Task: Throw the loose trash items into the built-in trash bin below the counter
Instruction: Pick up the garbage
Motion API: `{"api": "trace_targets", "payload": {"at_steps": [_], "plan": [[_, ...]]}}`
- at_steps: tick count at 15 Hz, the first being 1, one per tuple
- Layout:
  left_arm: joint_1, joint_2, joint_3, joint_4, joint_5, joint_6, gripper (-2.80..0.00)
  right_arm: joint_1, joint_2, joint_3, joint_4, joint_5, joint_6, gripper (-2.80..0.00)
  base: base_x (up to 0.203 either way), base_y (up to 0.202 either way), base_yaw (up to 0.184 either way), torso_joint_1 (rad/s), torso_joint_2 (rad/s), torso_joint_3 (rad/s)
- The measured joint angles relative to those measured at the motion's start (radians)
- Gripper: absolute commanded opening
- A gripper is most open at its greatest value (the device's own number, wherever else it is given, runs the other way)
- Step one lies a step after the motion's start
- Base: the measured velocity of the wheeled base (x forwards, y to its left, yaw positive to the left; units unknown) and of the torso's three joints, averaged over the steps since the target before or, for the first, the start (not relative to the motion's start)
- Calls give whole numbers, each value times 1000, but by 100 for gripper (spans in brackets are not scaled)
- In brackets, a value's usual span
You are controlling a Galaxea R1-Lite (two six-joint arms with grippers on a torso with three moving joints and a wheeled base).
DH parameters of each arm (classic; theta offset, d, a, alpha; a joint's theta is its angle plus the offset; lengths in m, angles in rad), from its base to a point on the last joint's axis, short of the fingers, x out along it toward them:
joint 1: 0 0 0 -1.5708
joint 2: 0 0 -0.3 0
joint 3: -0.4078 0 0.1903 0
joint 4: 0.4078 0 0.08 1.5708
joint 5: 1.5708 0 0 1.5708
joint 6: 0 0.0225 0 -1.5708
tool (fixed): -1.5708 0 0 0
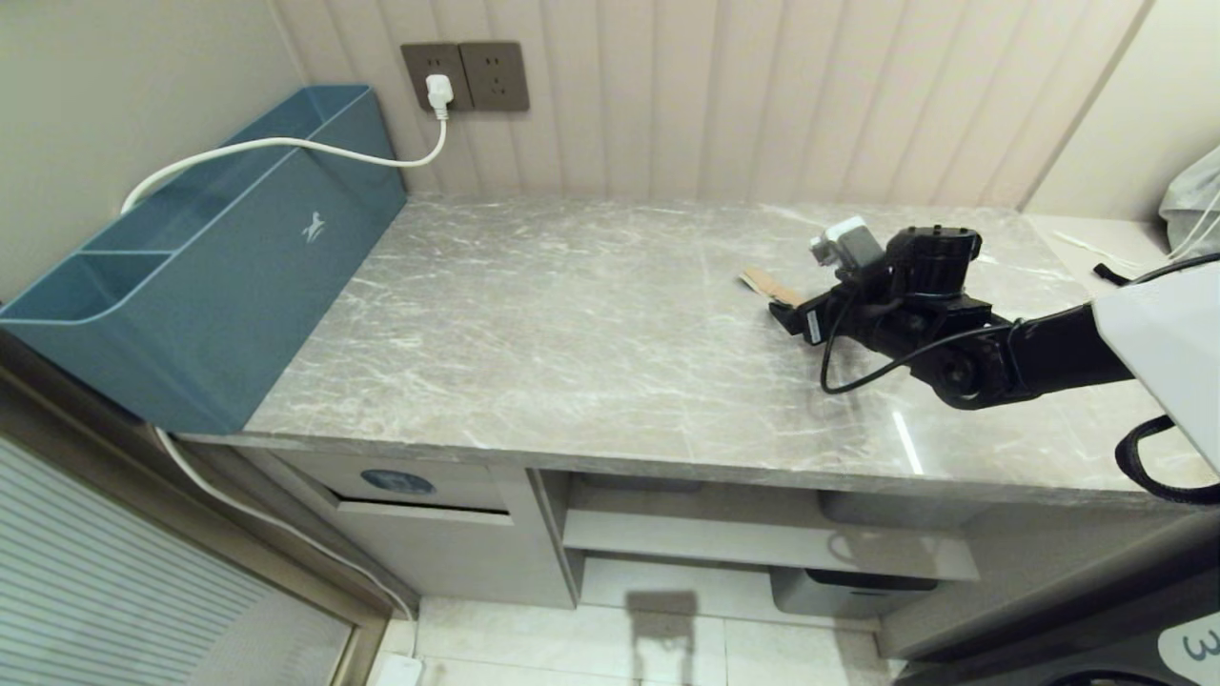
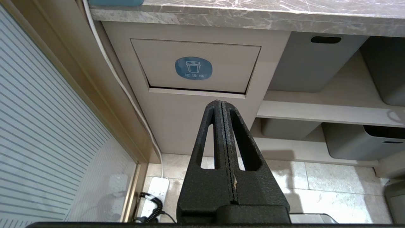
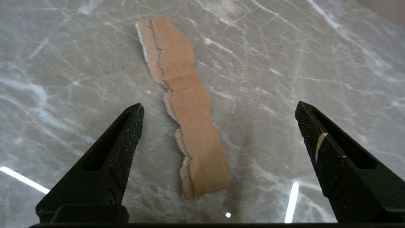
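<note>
Nearest, the left gripper (image 2: 226, 104) hangs pressed shut and empty before the built-in trash bin (image 2: 196, 66) under the bench (image 1: 572, 314). Above, the right gripper (image 3: 218, 123) hovers spread wide over a torn cardboard scrap (image 3: 186, 107) lying flat on the stone. The thin strip may slide or slip free if the fingertips skid. Farther back, a teal box (image 1: 219, 257) and white cable (image 1: 286, 145) stand well clear.

The head camera looks down and forward over the worktop (image 1: 572, 324). The left wrist camera sits low, facing the trash bin flap (image 2: 196, 66) at twelve o'clock. The right wrist camera hovers close above a cardboard scrap (image 3: 186, 107), shared with the head view.
</note>
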Motion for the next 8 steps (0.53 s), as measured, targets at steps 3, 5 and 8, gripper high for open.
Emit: {"api": "trace_targets", "payload": {"at_steps": [3, 5, 8], "plan": [[0, 0, 0, 0, 0, 0, -280, -1, -7, -42, 58, -44, -21, 0, 0, 0, 0, 0, 0, 0], [0, 0, 0, 0, 0, 0, -280, -1, -9, -52, 69, -46, -23, 0, 0, 0, 0, 0, 0, 0], [0, 0, 0, 0, 0, 0, -280, -1, -11, -46, 71, -46, -34, 0, 0, 0, 0, 0, 0, 0]]}}
